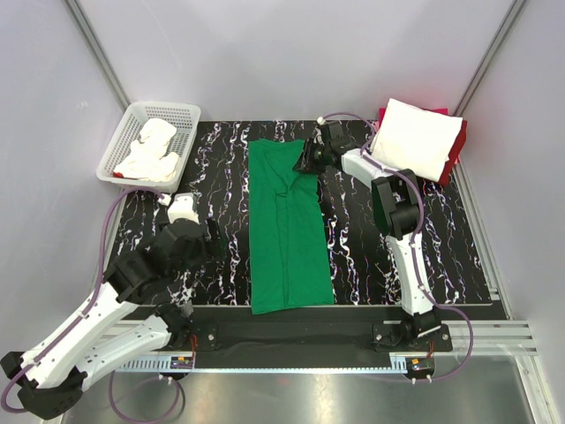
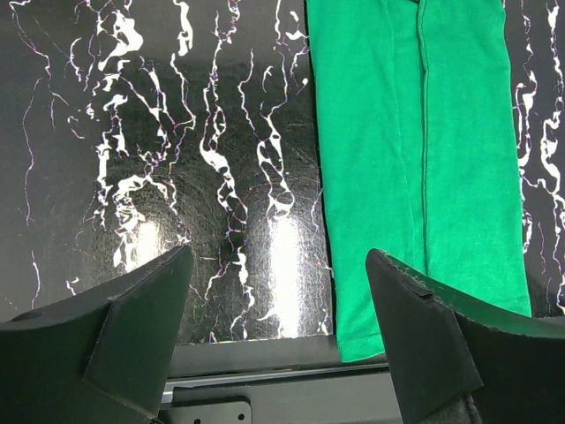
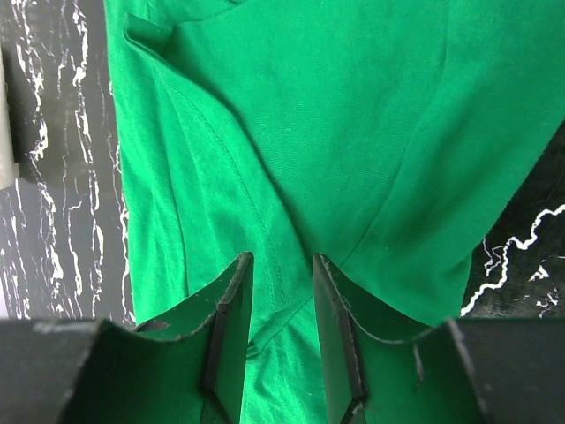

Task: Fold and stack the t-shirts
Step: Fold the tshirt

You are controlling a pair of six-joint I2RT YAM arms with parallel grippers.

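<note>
The bright green t-shirt (image 1: 284, 231) lies folded lengthwise in a long strip down the middle of the black marbled table (image 1: 221, 177). My right gripper (image 1: 309, 157) is at its far right corner. In the right wrist view the right gripper (image 3: 282, 261) has its jaws part open over the green t-shirt (image 3: 291, 132), and creases run toward them. My left gripper (image 1: 183, 212) hovers over bare table left of the shirt. In the left wrist view the left gripper (image 2: 278, 265) is wide open and empty, with the shirt's near left edge (image 2: 415, 132) beside its right finger.
A folded white t-shirt (image 1: 415, 137) lies on a red one (image 1: 458, 146) at the back right. A white mesh basket (image 1: 181, 113) at the back left holds crumpled white cloth (image 1: 150, 148). The table's near edge and metal rail (image 2: 265, 371) are just below the left gripper.
</note>
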